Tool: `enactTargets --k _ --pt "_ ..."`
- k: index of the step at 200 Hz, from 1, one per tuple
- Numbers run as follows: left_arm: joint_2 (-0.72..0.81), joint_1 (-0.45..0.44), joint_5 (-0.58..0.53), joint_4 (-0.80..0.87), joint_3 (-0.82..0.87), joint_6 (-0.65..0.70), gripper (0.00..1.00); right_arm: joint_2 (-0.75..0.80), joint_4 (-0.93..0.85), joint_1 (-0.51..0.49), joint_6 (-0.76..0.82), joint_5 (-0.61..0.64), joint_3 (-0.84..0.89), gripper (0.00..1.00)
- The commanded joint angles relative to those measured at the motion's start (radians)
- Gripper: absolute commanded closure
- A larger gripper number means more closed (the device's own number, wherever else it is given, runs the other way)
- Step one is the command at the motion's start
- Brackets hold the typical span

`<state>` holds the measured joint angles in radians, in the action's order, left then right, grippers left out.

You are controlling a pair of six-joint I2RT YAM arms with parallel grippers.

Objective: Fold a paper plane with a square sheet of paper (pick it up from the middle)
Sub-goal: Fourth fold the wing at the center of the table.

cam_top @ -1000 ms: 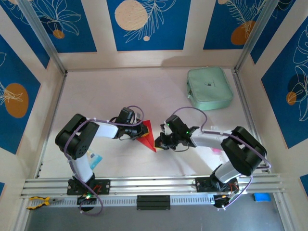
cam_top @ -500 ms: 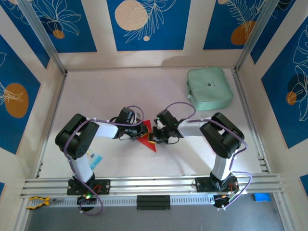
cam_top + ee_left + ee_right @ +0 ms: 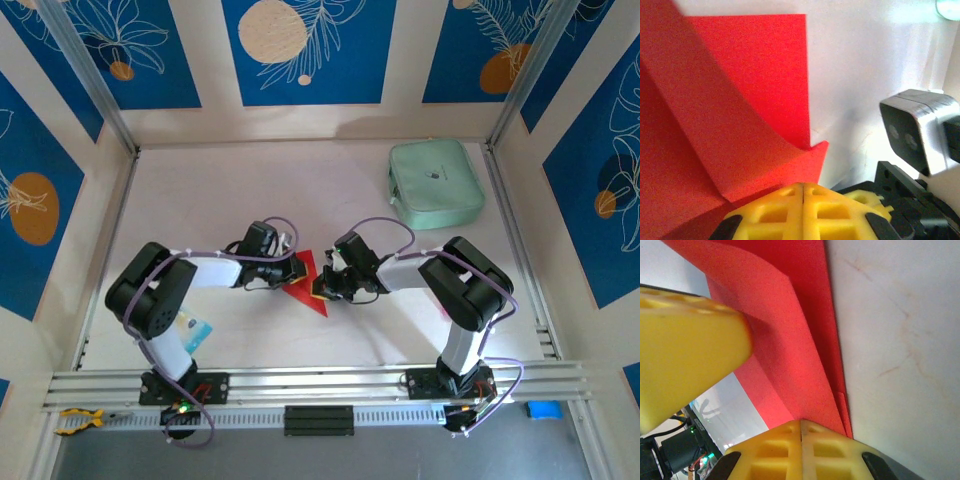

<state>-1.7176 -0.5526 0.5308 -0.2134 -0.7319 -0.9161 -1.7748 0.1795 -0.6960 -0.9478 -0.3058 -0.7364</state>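
The white table [image 3: 250,190] takes up the floor of a booth with blue-patterned walls. The left arm [image 3: 160,290] and right arm [image 3: 460,290] both bend inward from their bases at the near rail, so their wrists meet near the table's middle. Far back on the right lies a mint-green pouch [image 3: 435,183], well apart from the arms.

Between the two wrists lies the red paper sheet [image 3: 305,285] — creased into a narrow, pointed outline whose tip points toward the near rail. In the left wrist view the sheet [image 3: 740,100] has one flap lifted in a curve over the flat layer beneath. In the right wrist view [image 3: 790,340] a folded layer rises along a long straight edge.

The left gripper [image 3: 296,270] sits at the sheet's left side, its yellow fingers pressed together with no gap [image 3: 803,187], their tips at the paper's edge. The right gripper [image 3: 322,288] meets the sheet from the right, its jaws likewise closed tight [image 3: 801,424] with the tips against the paper's corner. Neither seam shows paper pinched inside.

A small blue-and-white packet [image 3: 195,330] rests beside the left arm's base.
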Motion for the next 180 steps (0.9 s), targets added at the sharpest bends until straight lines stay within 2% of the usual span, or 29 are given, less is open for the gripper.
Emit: enactTargets --k 1,36,62,106,180 --pt "0.011 -0.028 0.007 0.046 0.006 0.034 0.97 -0.034 -0.137 0.005 0.007 0.024 0.043 1.00" --pt "-0.058 -0.053 0.041 0.016 -0.016 0.020 0.98 -0.038 -0.135 0.005 0.008 0.019 0.045 1.00" --pt "-0.090 -0.045 -0.035 0.090 -0.024 0.040 0.99 -0.038 -0.132 0.008 0.009 0.018 0.064 1.00" --pt "-0.103 0.001 -0.110 0.157 -0.054 0.066 0.99 -0.035 -0.146 0.010 0.020 0.025 0.092 1.00" --pt "-0.143 0.099 -0.088 0.153 -0.105 0.101 0.99 -0.045 -0.155 0.010 0.038 0.013 0.094 1.00"
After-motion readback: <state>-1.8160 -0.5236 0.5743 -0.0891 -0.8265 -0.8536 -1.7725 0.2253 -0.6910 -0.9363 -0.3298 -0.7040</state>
